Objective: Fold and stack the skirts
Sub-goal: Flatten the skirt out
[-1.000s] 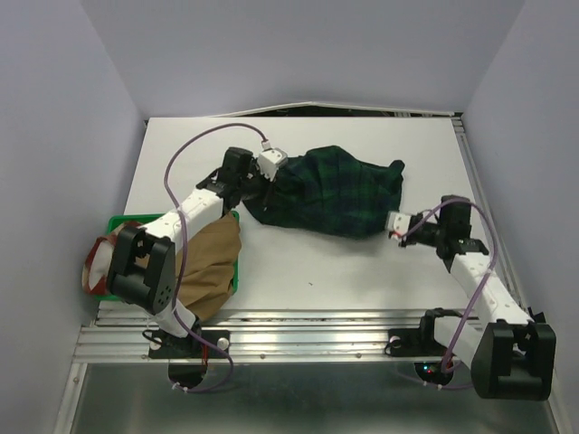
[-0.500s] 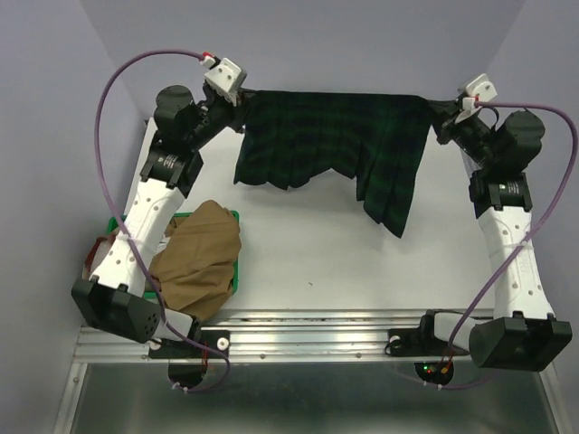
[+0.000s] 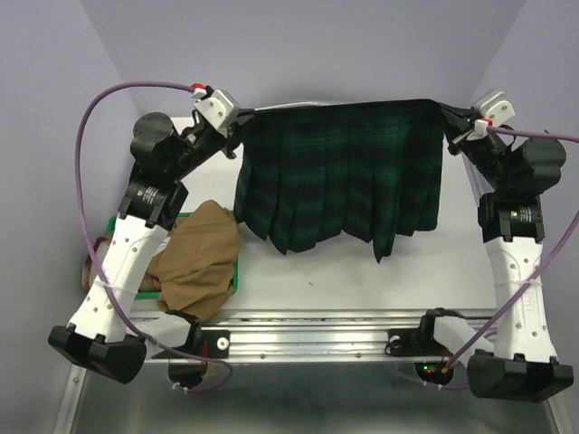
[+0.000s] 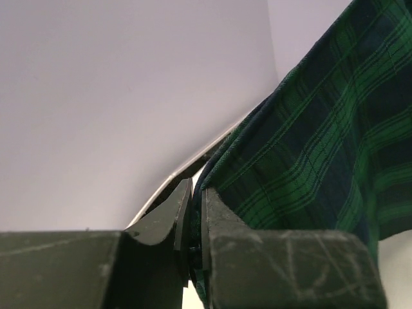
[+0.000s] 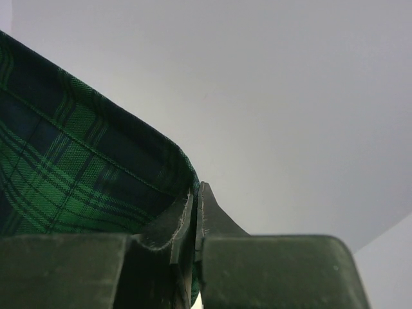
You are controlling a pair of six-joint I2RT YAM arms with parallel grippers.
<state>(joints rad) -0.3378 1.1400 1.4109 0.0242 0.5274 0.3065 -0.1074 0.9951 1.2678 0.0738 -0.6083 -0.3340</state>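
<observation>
The dark green-and-navy tartan skirt (image 3: 348,172) hangs spread out above the back of the table, held by its top edge at both corners. My left gripper (image 3: 246,120) is shut on its left corner (image 4: 283,161). My right gripper (image 3: 450,117) is shut on its right corner (image 5: 77,167). The tan-brown skirt (image 3: 201,258) lies crumpled on the green tray (image 3: 233,271) at the near left. A bit of the red-and-cream checked skirt (image 3: 93,262) shows behind the left arm.
Grey walls close in the table at the back and both sides. The white table top (image 3: 344,280) lies under the hanging skirt. A metal rail (image 3: 308,339) runs along the near edge by the arm bases.
Both arms have lifted the tartan skirt from a heap on the table and pulled its top edge taut. It now hangs flatter and wider than half a second ago.
</observation>
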